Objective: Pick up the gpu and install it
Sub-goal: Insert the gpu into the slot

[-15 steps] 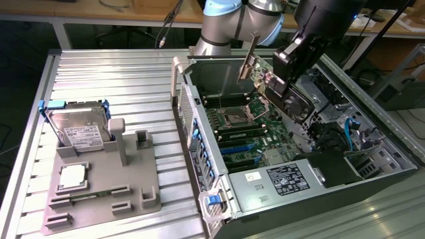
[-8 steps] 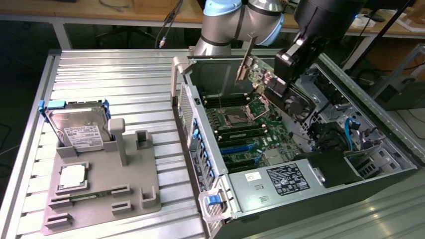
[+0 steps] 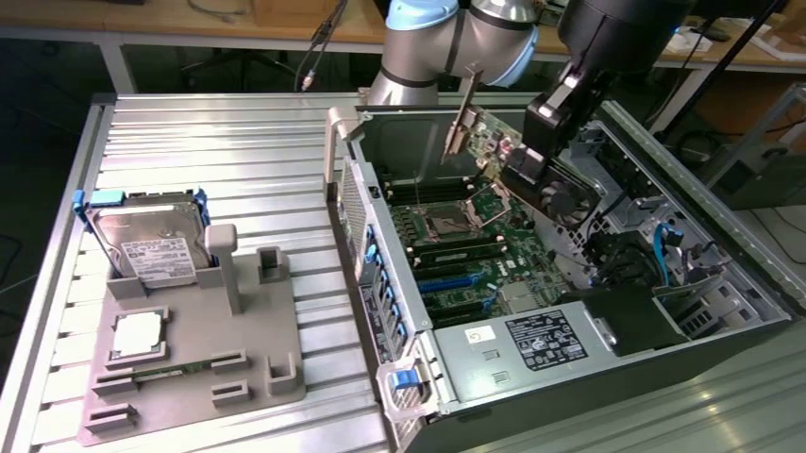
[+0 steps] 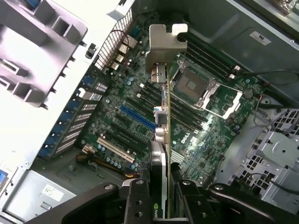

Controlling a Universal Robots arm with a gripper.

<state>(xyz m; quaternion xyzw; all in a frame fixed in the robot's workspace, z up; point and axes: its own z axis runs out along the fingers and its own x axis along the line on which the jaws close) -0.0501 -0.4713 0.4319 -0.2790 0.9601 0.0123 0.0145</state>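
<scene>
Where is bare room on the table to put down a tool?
Bare: the ribbed table between the hard drive and the arm's base; a narrow strip between the gray fixture and the computer case. Crowded: inside the case, where the end effector holds the gpu.

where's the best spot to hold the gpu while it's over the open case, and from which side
Pinch the gpu across its two flat faces, near the middle of its length, coming from above the motherboard. The card is thin and stands edge-on to the board, so this probably leaves bracket and lower edge free. The pincer grips it so now.
</scene>
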